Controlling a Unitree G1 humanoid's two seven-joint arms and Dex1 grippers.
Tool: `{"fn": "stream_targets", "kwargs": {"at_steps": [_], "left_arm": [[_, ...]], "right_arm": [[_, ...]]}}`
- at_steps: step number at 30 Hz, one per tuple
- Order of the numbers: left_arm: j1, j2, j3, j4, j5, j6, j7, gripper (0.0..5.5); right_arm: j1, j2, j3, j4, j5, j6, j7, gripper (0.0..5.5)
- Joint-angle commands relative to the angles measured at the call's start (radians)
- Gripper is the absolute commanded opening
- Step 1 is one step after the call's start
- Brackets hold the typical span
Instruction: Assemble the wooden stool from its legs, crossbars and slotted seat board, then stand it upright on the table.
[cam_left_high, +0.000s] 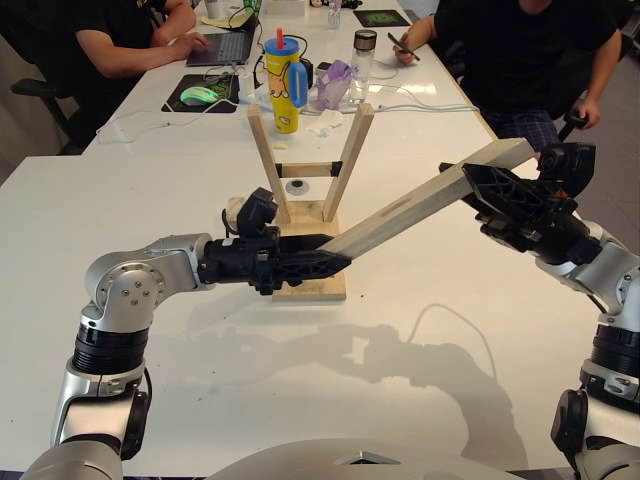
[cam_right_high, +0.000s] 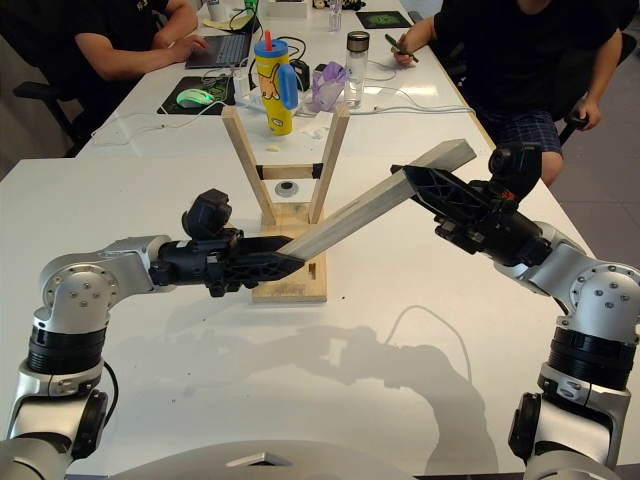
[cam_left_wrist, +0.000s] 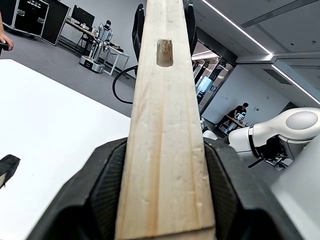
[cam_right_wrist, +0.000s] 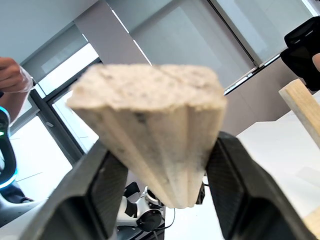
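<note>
A long wooden leg (cam_left_high: 410, 215) slants up over the table, held at both ends. My left gripper (cam_left_high: 340, 262) is shut on its lower end, high above the seat board (cam_left_high: 310, 288). My right gripper (cam_left_high: 472, 182) is shut on it near the raised upper end. The seat board lies flat on the table, with two legs (cam_left_high: 265, 160) (cam_left_high: 352, 150) standing up from it, joined by a crossbar (cam_left_high: 305, 170). In the left wrist view the leg (cam_left_wrist: 162, 150) runs away between my fingers (cam_left_wrist: 107, 190), a slot (cam_left_wrist: 164, 52) on its face. The right wrist view shows its end grain (cam_right_wrist: 155, 130).
Behind the stool parts stand a yellow cup (cam_left_high: 283, 85), a bottle (cam_left_high: 363, 60) and a purple bag (cam_left_high: 335, 85), with a white cable (cam_left_high: 430, 105) across the table. A small round black piece (cam_left_high: 296, 186) lies between the upright legs. People sit at the far table.
</note>
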Motion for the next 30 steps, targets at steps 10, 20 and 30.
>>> {"fn": "stream_targets", "kwargs": {"at_steps": [10,20,30], "left_arm": [[0.008,-0.028,0.073,-0.009,0.010,-0.035,0.074,3.08],[0.107,0.040,0.121,-0.240,-0.030,-0.016,0.205,3.75],[0.144,0.210,-0.323,-0.257,0.468,-0.139,0.146,3.75]], "right_arm": [[0.060,-0.057,0.024,-0.045,-0.094,-0.006,0.078,2.12],[0.094,-0.155,0.138,-0.043,-0.482,-0.212,0.239,2.06],[0.051,-0.093,0.281,0.079,-0.805,-0.545,0.340,2.04]]}}
